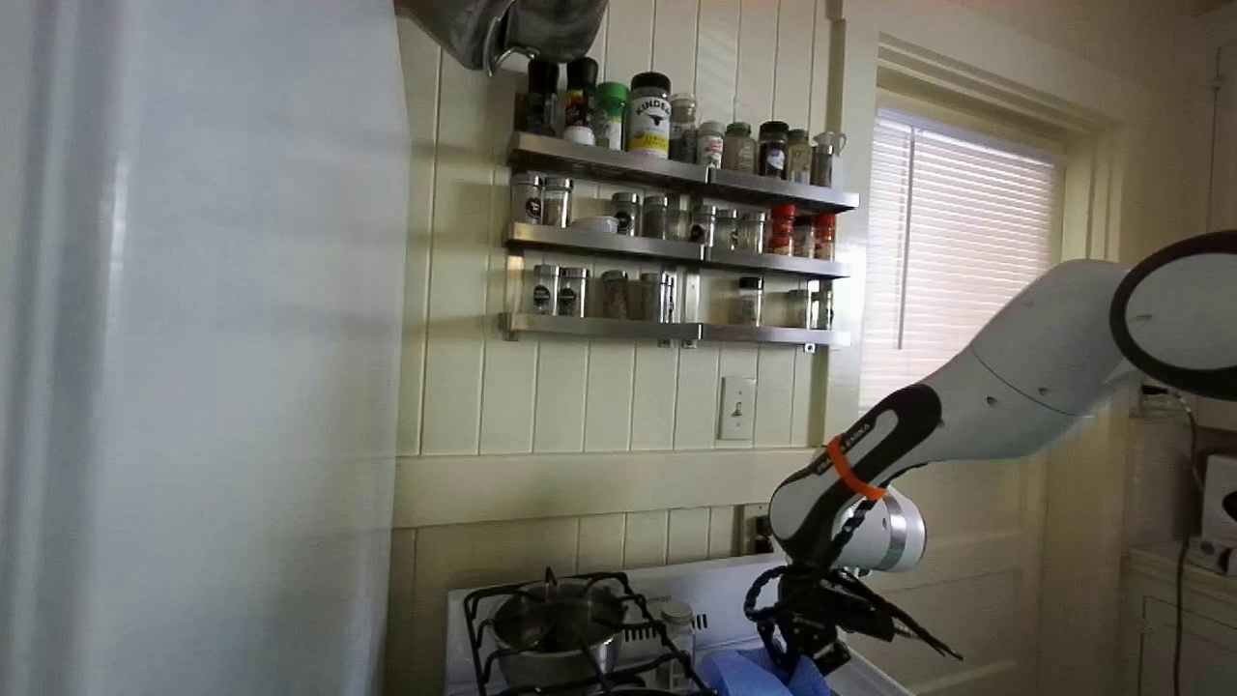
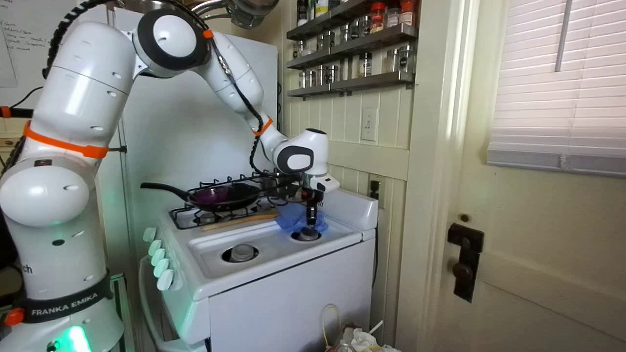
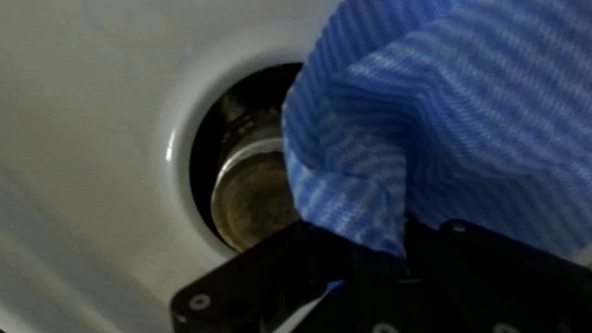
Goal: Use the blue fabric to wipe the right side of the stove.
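The white stove [image 2: 288, 283] has its right-hand grates off, so two round burners show bare. The blue fabric [image 2: 292, 218] lies bunched and creased on the back part of that side, by the back burner [image 2: 309, 234]. My gripper [image 2: 311, 218] points down there and is shut on the fabric. In the wrist view the striped fabric [image 3: 485, 115] runs into the jaws [image 3: 374, 254] and covers part of the burner [image 3: 254, 199]. In an exterior view the fabric [image 1: 759, 674] shows at the bottom edge, under the gripper [image 1: 807, 652].
A frying pan [image 2: 225, 197] stands on the left grates, and a wooden utensil [image 2: 239, 221] lies beside them. A pot [image 1: 556, 638] and a glass jar [image 1: 676, 628] stand near the raised back edge [image 2: 349, 208]. Spice shelves [image 1: 676, 251] hang above.
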You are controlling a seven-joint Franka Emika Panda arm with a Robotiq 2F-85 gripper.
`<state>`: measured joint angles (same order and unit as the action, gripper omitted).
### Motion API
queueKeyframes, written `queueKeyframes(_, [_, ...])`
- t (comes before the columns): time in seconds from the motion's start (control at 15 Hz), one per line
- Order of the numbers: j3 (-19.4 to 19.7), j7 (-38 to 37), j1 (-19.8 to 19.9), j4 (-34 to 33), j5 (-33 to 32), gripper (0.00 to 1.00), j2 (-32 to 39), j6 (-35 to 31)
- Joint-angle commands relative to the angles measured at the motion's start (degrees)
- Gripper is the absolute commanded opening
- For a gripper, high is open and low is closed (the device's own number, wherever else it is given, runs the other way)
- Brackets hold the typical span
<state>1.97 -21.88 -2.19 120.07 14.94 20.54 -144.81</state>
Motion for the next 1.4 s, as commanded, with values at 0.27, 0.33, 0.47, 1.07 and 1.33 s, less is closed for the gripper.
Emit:
queueKeyframes(0.27, [-1.3,0.2,0.3,13.5,2.3,0.00,-4.1,-18.0])
queueKeyframes(0.33, [-3.6,4.4,1.2,12.9,3.7,0.00,-3.6,-20.9])
queueKeyframes(0.47, [-7.7,11.7,3.0,11.4,5.5,0.00,-2.3,-24.8])
queueKeyframes(1.07, [-25.8,37.0,13.6,13.2,11.7,0.00,-4.6,-18.4])
queueKeyframes(1.33, [-31.3,47.9,19.8,16.4,19.2,0.00,-5.0,-15.0])
